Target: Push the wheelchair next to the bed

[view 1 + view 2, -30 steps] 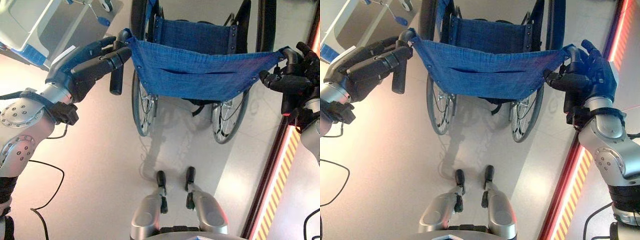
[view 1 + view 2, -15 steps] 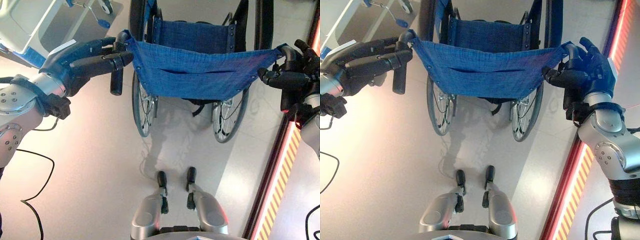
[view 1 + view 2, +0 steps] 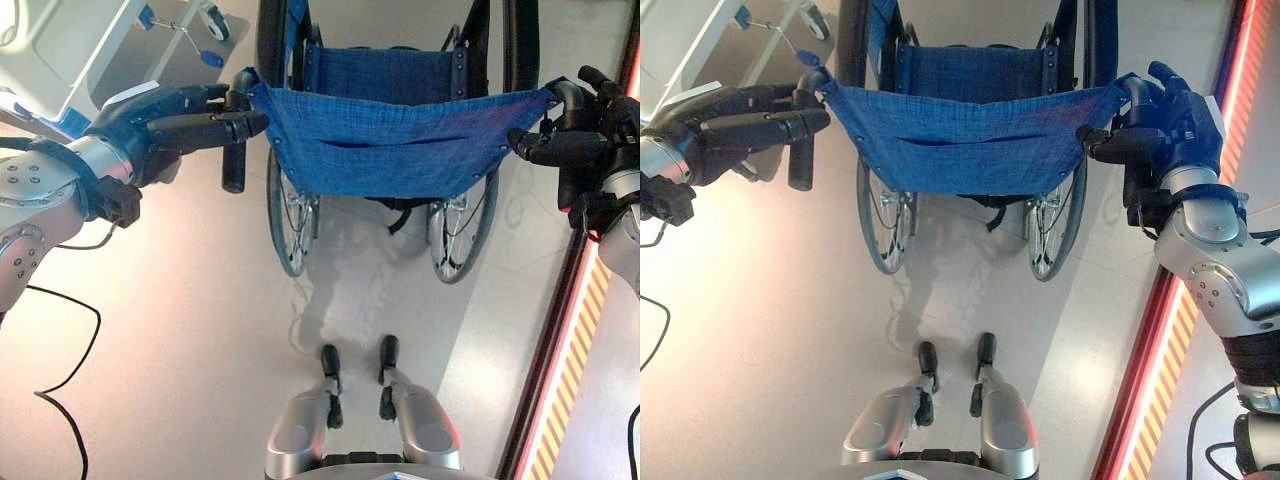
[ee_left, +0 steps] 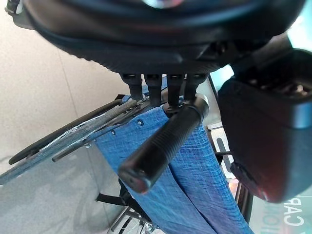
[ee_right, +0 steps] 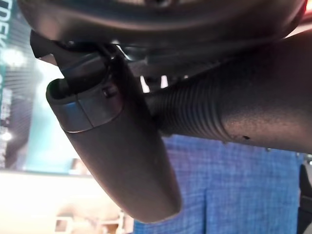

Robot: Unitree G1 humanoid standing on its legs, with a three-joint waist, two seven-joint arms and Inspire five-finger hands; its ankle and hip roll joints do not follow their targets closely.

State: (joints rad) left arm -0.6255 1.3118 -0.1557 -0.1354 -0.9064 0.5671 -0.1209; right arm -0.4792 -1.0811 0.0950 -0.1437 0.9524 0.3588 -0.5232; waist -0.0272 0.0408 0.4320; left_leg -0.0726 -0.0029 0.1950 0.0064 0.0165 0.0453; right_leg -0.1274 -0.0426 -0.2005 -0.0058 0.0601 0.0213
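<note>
Your wheelchair (image 3: 385, 140) stands straight ahead, its blue backrest facing you, the bed (image 3: 60, 50) off to the front left. Your left hand (image 3: 150, 125) lies fairly straight-fingered against the left grip (image 3: 233, 150), while your right hand (image 3: 1165, 125) is held open round the right grip (image 5: 234, 112); neither is pushing yet.

Left hand (image 3: 150, 125): turned since a second ago, still open against the left push handle (image 3: 234, 150).
Left forearm: swung higher in the view and more level than before.
Wheelchair (image 3: 385, 140): almost unmoved in the head views; its wheels (image 3: 288, 215) are shown about where they were.
Bed (image 3: 60, 50): more of its frame is brought into view at upper left.
Right hand (image 3: 1165, 125): kept at the same height with its handle.
</note>
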